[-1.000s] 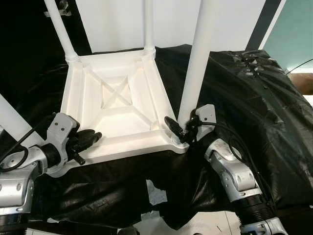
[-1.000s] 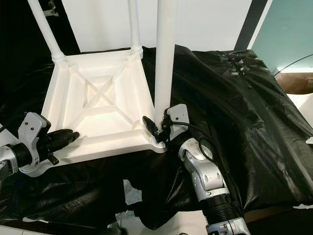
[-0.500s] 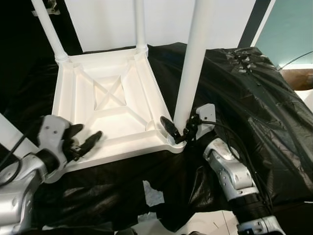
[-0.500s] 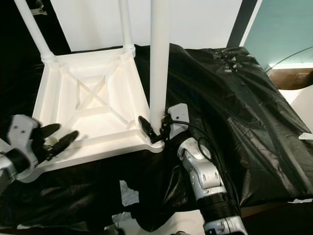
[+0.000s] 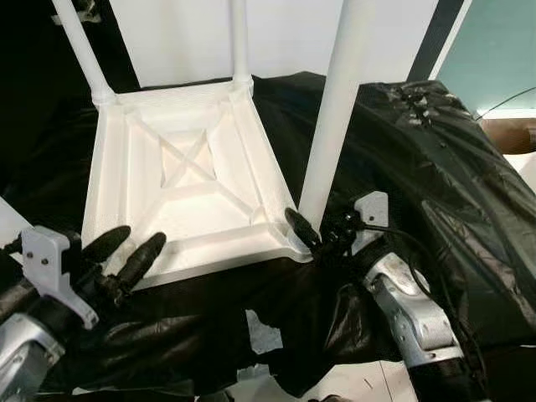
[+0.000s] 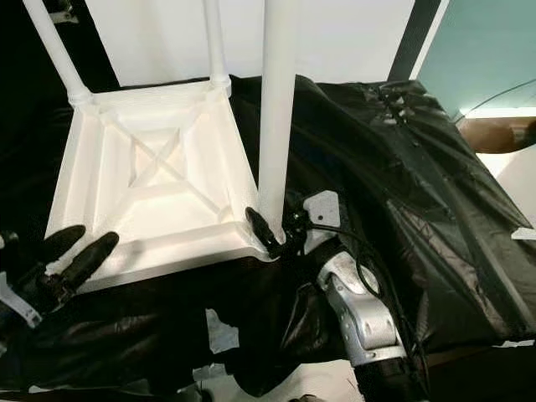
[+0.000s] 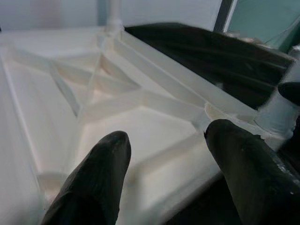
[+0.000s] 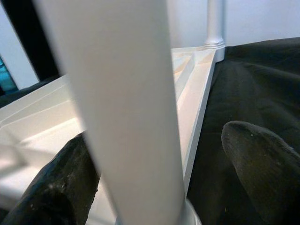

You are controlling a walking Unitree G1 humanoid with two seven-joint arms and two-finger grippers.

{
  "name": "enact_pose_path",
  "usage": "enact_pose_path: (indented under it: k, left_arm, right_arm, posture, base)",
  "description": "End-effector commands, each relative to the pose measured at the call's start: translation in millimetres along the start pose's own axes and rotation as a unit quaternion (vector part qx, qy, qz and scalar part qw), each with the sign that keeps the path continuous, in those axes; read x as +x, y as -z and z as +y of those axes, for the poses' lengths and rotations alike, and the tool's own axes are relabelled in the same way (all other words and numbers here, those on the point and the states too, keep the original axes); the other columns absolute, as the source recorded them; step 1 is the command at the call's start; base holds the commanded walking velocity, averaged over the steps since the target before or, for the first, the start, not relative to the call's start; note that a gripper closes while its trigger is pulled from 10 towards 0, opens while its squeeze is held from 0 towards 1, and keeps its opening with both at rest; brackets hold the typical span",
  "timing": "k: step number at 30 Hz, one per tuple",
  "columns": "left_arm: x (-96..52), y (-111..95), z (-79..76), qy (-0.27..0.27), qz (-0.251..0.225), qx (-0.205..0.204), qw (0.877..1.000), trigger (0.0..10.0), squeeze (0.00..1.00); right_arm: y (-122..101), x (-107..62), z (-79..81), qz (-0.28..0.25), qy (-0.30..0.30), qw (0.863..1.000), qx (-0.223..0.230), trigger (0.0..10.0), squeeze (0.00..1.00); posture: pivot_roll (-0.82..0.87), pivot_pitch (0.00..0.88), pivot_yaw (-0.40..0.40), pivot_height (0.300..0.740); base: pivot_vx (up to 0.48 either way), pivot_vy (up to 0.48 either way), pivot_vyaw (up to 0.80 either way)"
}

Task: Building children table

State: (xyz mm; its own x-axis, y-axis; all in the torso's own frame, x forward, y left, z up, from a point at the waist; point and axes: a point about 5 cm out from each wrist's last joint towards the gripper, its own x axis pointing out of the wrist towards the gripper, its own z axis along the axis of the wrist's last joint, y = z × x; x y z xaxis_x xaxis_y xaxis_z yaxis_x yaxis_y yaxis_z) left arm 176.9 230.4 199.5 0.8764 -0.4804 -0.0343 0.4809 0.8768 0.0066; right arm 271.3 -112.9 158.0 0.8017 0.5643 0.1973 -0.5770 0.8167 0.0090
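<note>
The white plastic children's table (image 5: 188, 180) lies upside down on a black sheet, its ribbed underside facing up. Legs stand at the far left corner (image 5: 82, 50), the far right corner (image 5: 240, 42) and the near right corner (image 5: 333, 117). My right gripper (image 5: 316, 236) sits at the base of the near right leg, open, with the leg (image 8: 126, 108) between its fingers (image 8: 262, 164). One finger lies close against the leg, the other stands apart. My left gripper (image 5: 126, 251) hovers open just off the table's near left rim (image 7: 154, 173), holding nothing.
A crumpled black plastic sheet (image 5: 435, 159) covers the work surface and drapes over its front. A white wall panel (image 5: 285, 33) stands behind the table. A white paper scrap (image 5: 266, 331) lies on the sheet near me. A teal panel (image 5: 494, 50) is at the far right.
My left gripper has drawn back from the table's near rim toward me, fingers still spread. The right gripper stays at the base of the leg. The camera has shifted slightly.
</note>
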Motion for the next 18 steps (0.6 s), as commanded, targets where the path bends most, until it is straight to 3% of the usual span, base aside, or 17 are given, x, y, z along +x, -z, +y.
enact_pose_path:
  k: [1,12,16,18]
  left_arm:
    - [-4.0,-2.3,-6.8,0.007,0.008,0.003,1.000,10.0,0.00]
    - [-21.1,-2.6,-21.7,0.044,0.063,0.028,0.997,10.0,0.00]
    - [-34.6,-6.6,-24.3,0.045,0.086,0.045,0.994,10.0,0.00]
    - [-36.5,-7.0,-23.6,0.040,0.090,0.051,0.994,10.0,0.00]
  right_arm:
    - [1.0,-5.9,3.8,0.013,-0.021,1.000,0.006,10.0,0.00]
    - [7.1,-31.9,14.6,0.077,-0.136,0.988,0.009,10.0,0.00]
    - [7.8,-46.5,25.6,0.121,-0.221,0.967,0.038,10.0,0.00]
    - [7.6,-47.5,26.9,0.126,-0.231,0.964,0.040,10.0,0.00]
  posture:
    - [0.15,0.116,-0.031,0.740]
    - [0.15,0.124,-0.028,0.740]
    - [0.16,0.126,-0.024,0.740]
    - [0.16,0.126,-0.024,0.740]
  base:
    - [0.000,0.000,0.00]
    - [0.000,0.000,0.00]
    - [0.000,0.000,0.00]
    - [0.000,0.000,0.00]
